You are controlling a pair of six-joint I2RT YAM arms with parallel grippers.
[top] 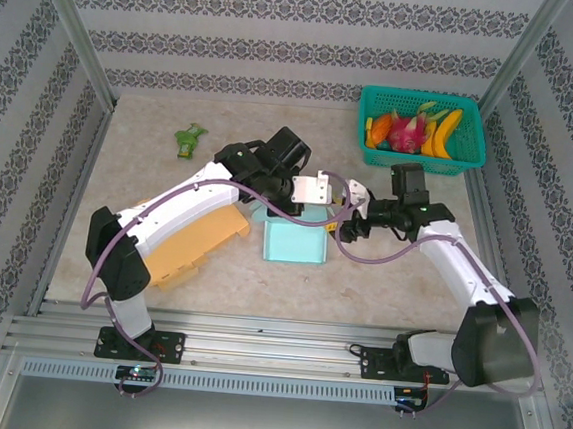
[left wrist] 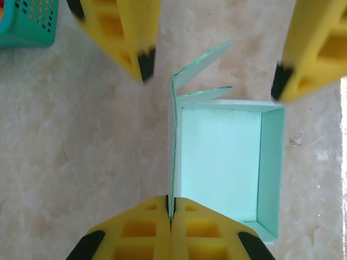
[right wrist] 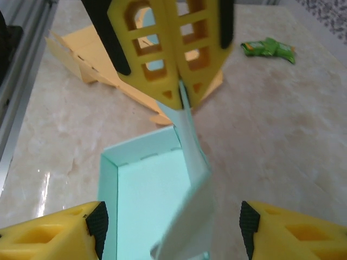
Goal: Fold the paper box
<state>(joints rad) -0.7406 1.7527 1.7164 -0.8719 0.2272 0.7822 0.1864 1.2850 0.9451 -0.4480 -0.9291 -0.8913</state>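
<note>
Paper box (top: 294, 240), light and easily creased card, open-topped at the middle of the table (top: 141, 162), one side wall (left wrist: 173, 146) clamped by left gripper (left wrist: 170, 214), right gripper (right wrist: 173, 222) spread apart either side of its loose flap (right wrist: 188, 208); probably best held at wall edges near creases.

White arm links (top: 182, 205), black joints (top: 117, 255), looping purple cables (top: 86, 287), yellow latticed fingers (left wrist: 209, 230) tipped black.

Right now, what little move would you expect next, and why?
Probably the right gripper closes on the loose flaps: its fingers stand open on either side of them, while the left gripper is shut on the paper box wall.
</note>
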